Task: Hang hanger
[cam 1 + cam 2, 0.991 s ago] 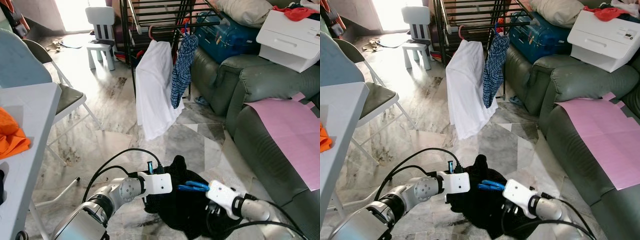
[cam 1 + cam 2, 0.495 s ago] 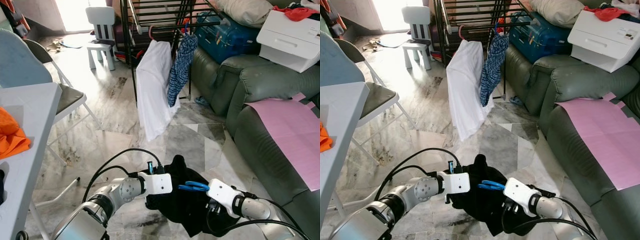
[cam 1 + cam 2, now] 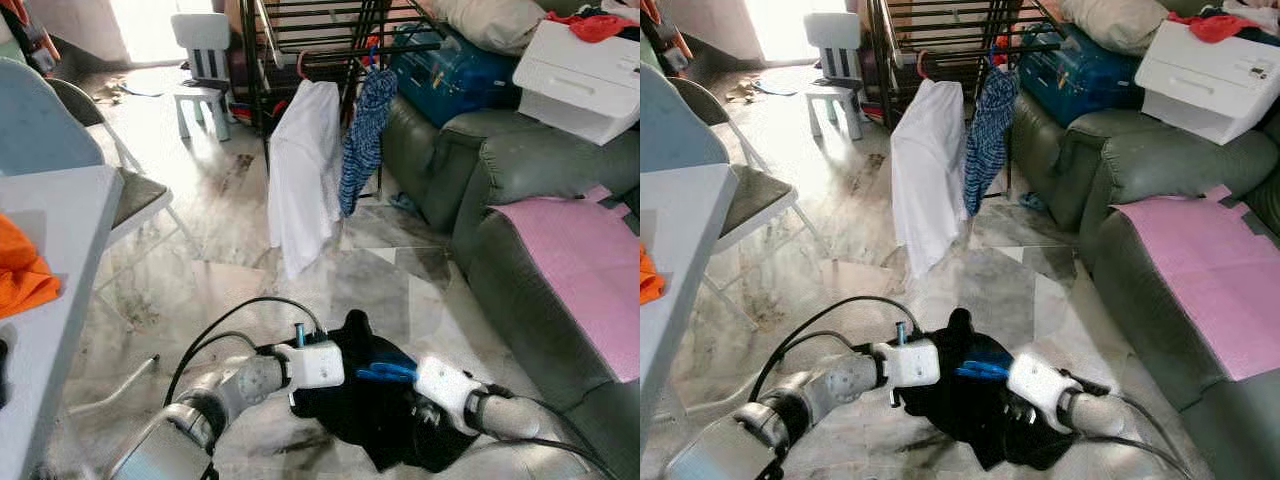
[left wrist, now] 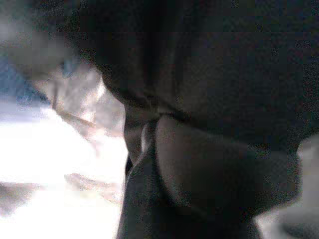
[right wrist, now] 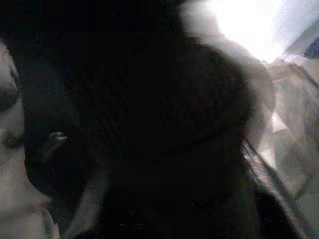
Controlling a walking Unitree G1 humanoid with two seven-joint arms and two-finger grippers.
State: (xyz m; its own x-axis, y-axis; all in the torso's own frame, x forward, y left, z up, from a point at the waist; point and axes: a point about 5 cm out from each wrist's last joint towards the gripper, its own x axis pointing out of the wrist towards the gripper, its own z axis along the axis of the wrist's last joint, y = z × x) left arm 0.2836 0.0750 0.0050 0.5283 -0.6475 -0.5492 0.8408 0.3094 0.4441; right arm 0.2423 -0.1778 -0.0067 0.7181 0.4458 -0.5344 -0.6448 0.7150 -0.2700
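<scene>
No legible text or labels anywhere.

Head pair: high up, angled forward and down toward the drying rack point(image 3: 330, 40), floor and green sofa point(image 3: 500, 170) between. Nearly the same scene in both eyes, rack slightly further left in the right eye. Wrist pair: pressed very close against a black garment point(image 4: 209, 74), dark and blurred, pale floor point(image 4: 40, 164) glimpsed beside it.
</scene>
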